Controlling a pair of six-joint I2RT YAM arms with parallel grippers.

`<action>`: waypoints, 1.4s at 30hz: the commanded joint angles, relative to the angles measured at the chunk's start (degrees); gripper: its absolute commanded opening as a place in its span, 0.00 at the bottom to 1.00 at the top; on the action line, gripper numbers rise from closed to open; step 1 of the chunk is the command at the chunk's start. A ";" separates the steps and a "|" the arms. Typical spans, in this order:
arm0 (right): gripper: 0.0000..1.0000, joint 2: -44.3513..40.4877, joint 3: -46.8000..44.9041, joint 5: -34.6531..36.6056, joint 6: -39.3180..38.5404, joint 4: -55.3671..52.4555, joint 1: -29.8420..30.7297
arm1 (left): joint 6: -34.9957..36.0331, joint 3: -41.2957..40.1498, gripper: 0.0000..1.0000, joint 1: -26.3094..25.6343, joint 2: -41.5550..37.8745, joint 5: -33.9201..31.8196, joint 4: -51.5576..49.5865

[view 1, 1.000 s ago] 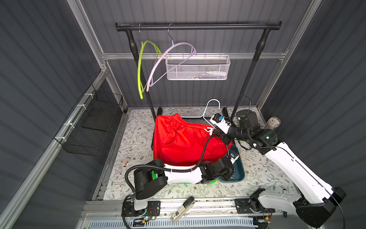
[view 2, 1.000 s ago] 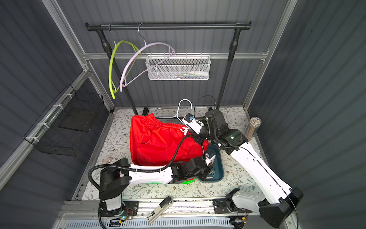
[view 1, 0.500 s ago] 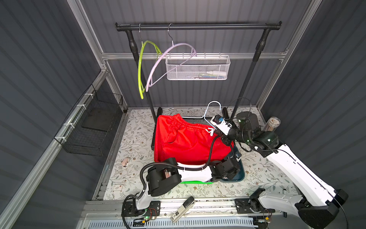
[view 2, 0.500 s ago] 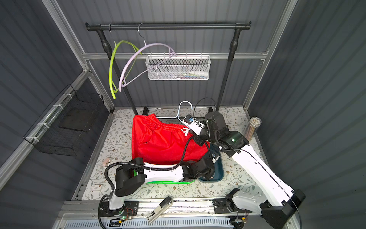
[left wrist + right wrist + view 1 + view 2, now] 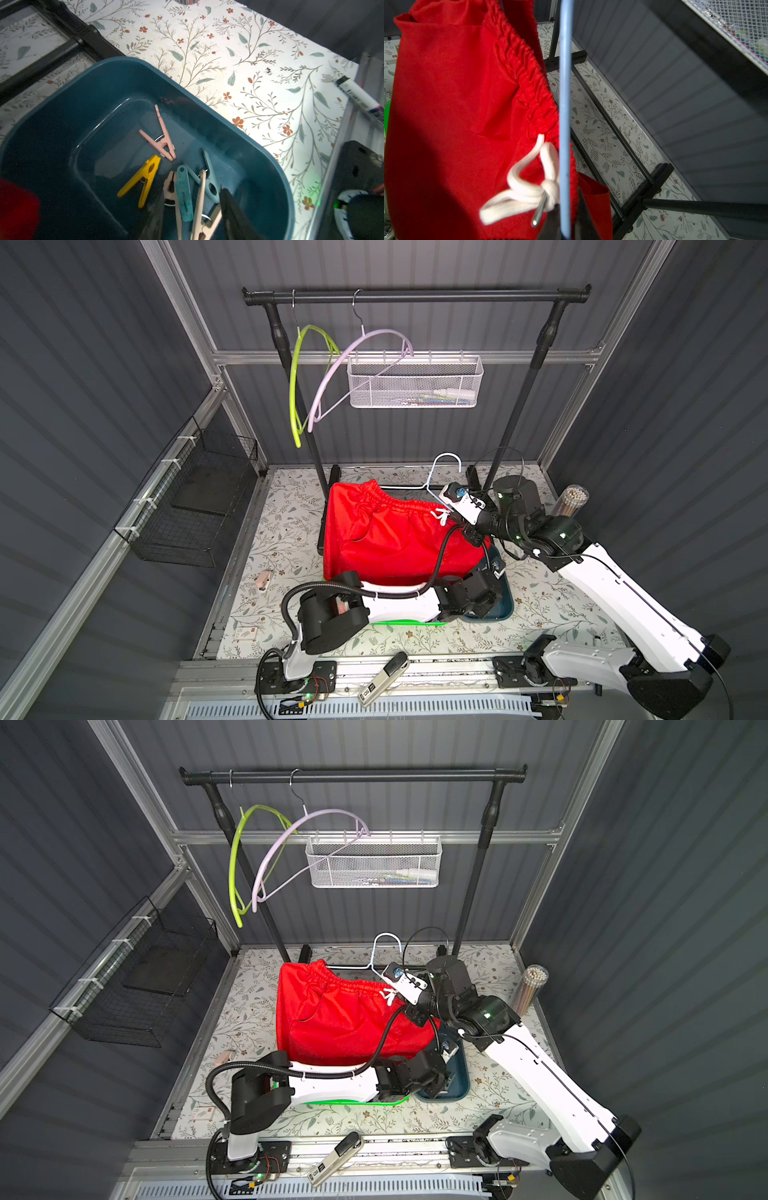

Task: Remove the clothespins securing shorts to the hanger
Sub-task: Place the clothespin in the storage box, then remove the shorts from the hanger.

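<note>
Red shorts with a white drawstring hang from a light blue hanger. My right gripper is shut on the hanger's bar next to the waistband. The hanger's hook rises above the shorts. Over the teal bin my left gripper is open, with a beige clothespin lying loose between its fingers. Several more clothespins lie in the bin: pink, yellow, teal, light blue. No clothespin shows on the waistband.
A black rack carries a green hanger and a lilac hanger; a white mesh basket hangs on the back wall. A black wire basket hangs on the left wall. A pinkish clothespin lies on the floor; a tube of sticks stands right.
My left arm has moved slightly right over the teal bin. The right gripper keeps its hold on the hanger.
</note>
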 commanded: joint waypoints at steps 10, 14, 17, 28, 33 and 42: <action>0.00 -0.64 1.47 4.18 0.62 4.23 0.29 | -0.77 -4.56 0.54 -0.86 -15.42 3.16 -11.45; 0.00 -0.69 1.82 5.06 0.88 5.12 0.33 | -2.32 -8.04 0.55 -0.95 -22.32 1.31 -14.35; 0.00 -0.87 2.17 4.78 1.32 5.42 0.29 | -5.00 -10.62 0.58 -0.95 -27.49 -2.14 -19.15; 0.00 -1.78 2.26 5.83 3.73 3.60 1.09 | -21.78 -10.97 0.59 -0.86 -45.72 -20.87 -43.02; 0.00 -2.05 2.29 9.77 5.23 1.04 4.51 | -28.46 -3.73 0.59 -0.85 -47.10 -29.77 -54.21; 0.00 -5.86 -1.64 18.50 7.57 -2.00 10.58 | -26.76 12.28 0.61 -0.89 -45.07 -38.88 -62.10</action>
